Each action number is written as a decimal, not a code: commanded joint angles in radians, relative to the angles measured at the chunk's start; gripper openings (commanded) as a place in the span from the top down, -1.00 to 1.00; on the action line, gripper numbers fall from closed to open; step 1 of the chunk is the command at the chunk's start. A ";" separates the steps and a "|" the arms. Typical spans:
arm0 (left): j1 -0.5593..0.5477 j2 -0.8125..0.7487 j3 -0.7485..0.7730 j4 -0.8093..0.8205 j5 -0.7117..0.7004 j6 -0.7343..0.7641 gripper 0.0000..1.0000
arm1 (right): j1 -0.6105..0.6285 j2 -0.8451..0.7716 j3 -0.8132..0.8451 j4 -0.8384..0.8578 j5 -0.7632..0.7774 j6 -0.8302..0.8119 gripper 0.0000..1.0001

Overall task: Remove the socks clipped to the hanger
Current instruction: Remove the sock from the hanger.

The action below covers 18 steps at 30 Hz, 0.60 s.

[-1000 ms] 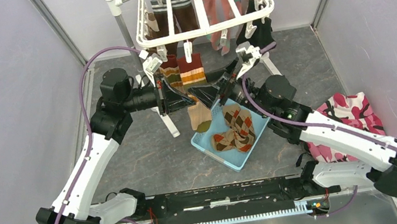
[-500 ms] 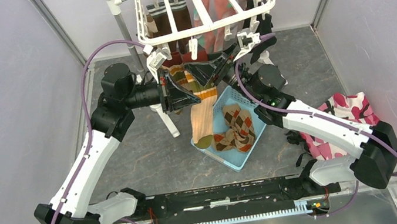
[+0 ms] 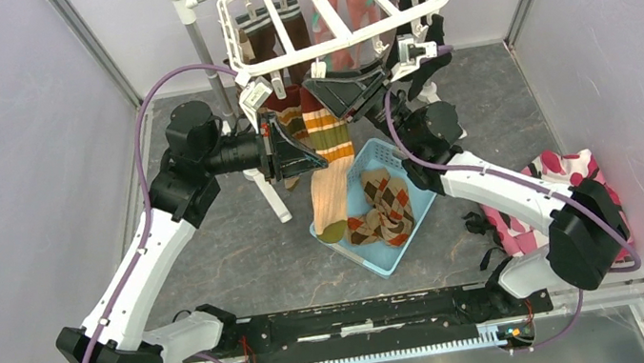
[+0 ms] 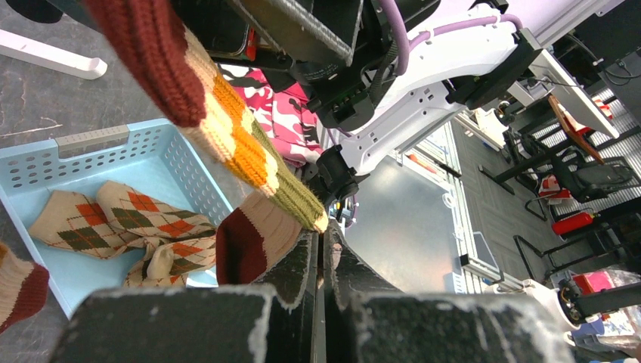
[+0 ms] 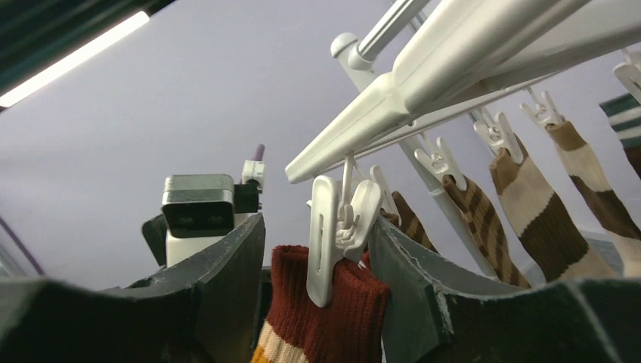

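Right end effector (image 3: 323, 86) has risen, spread astride a clip (image 5: 323, 240) seen only wrist-side; left end effector (image 4: 322, 236) closed on the striped sock.

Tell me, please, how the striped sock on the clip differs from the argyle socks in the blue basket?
The striped sock has horizontal bands; the argyle socks have diamonds. The striped sock hangs lengthwise from a clip, while the argyle socks lie crumpled in the basket, already off the hanger. Both share orange and brown tones.
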 commanded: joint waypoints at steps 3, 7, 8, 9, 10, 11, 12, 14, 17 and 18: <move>-0.007 -0.017 0.011 0.033 0.039 -0.034 0.96 | -0.036 -0.027 -0.041 0.189 -0.030 0.120 -0.11; -0.006 -0.017 0.006 0.031 0.036 -0.028 0.96 | -0.047 -0.023 -0.042 0.222 -0.048 0.161 0.03; -0.006 -0.017 0.006 0.030 0.035 -0.027 0.96 | -0.048 -0.019 -0.037 0.223 -0.051 0.167 0.04; -0.006 -0.017 0.006 0.031 0.032 -0.026 0.96 | -0.047 -0.015 -0.034 0.224 -0.056 0.175 0.06; -0.006 -0.018 0.005 0.031 0.029 -0.025 0.96 | -0.047 -0.011 -0.032 0.229 -0.060 0.183 0.07; -0.007 -0.017 0.004 0.030 0.026 -0.024 0.96 | -0.049 -0.011 -0.037 0.238 -0.059 0.193 0.08; -0.006 -0.017 0.003 0.026 0.022 -0.021 0.95 | -0.049 -0.012 -0.041 0.249 -0.057 0.197 0.09; -0.005 -0.017 0.001 0.021 0.015 -0.015 0.96 | -0.048 -0.011 -0.036 0.246 -0.057 0.196 0.11; -0.006 -0.014 0.001 0.019 0.007 -0.011 0.96 | -0.050 -0.008 -0.021 0.224 -0.058 0.191 0.16; -0.006 -0.014 0.001 0.019 0.004 -0.011 0.96 | -0.049 -0.008 -0.021 0.223 -0.055 0.193 0.18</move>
